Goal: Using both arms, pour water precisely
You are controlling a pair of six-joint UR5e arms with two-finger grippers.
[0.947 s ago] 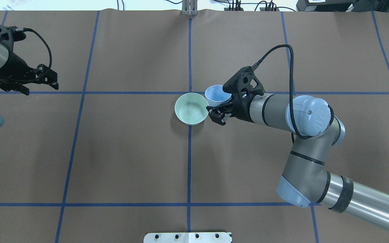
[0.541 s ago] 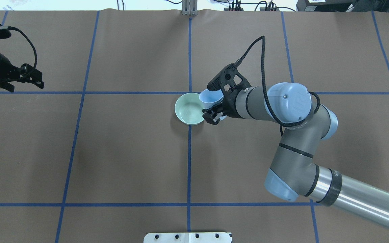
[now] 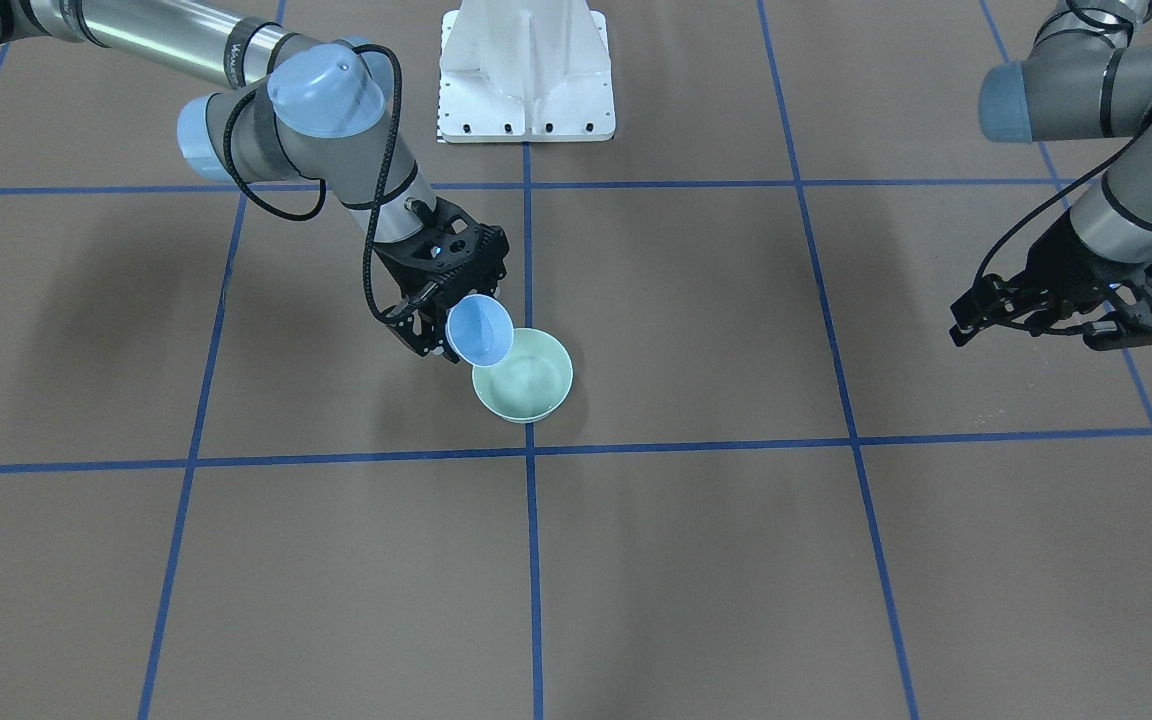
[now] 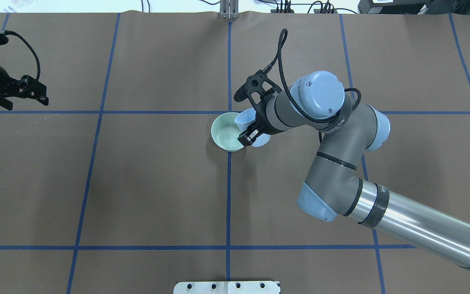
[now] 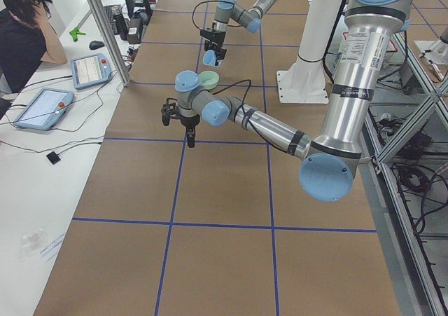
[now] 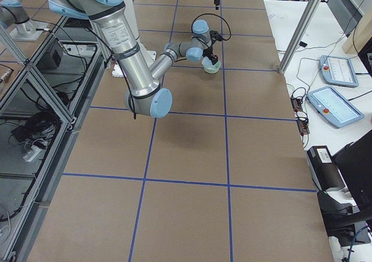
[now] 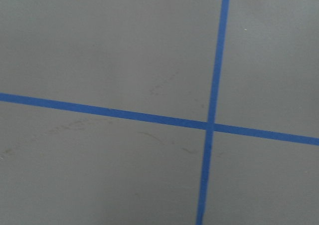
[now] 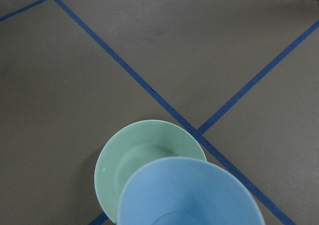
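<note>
Pale blue round bowl (image 3: pixel 479 330) clamped in right jaws, tilted over pale green bowl (image 3: pixel 536 385) on brown desk (image 3: pixel 736 560). Left jaws apart.

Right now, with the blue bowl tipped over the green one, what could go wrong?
Spill: the blue bowl, tilted in the right gripper, overhangs only that arm's side of the green bowl, so water may hit the rim or the brown paper.
Shove: nothing steadies the green bowl; the left gripper hangs open far away, so a touch from the blue bowl could slide it.
No stream shows, so flow is hard to judge.
</note>
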